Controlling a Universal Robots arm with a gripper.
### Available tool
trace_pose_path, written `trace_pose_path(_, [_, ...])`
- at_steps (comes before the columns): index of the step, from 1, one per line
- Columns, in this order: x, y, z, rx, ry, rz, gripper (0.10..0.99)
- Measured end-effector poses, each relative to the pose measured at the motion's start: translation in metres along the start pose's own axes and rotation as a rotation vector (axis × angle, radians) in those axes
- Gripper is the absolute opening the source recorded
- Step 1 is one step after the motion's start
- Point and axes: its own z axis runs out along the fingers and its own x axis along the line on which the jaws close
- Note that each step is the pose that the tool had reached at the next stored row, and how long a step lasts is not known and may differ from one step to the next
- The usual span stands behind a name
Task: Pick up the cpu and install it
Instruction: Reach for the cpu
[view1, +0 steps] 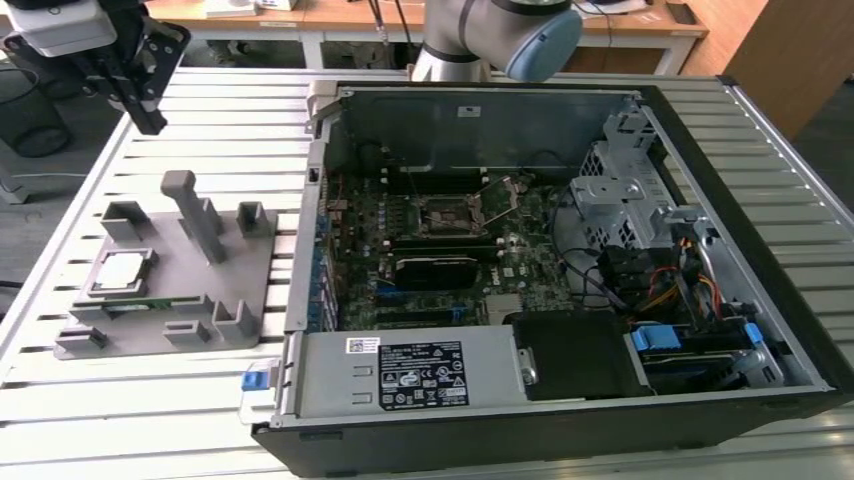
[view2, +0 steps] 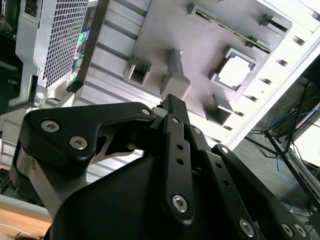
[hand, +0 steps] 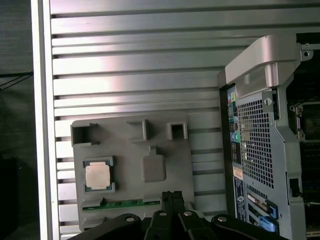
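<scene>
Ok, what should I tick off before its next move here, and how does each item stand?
1. cpu sits flat in its pocket on the grey holder: ok.
2. Tool empty: ok.
3. Tool jaws open: not ok, shut.
4. Tool lined up over the cpu: not ok, it hangs off to one side.
5. Case open, socket reachable from above: ok.
6. socket empty and its frame raised: cannot tell.
</scene>
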Motion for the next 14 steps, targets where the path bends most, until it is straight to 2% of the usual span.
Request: trace_pose_path(14, [0.0134, -0.0011, 0.0007, 0.000, 0.0008, 0.000, 0.106])
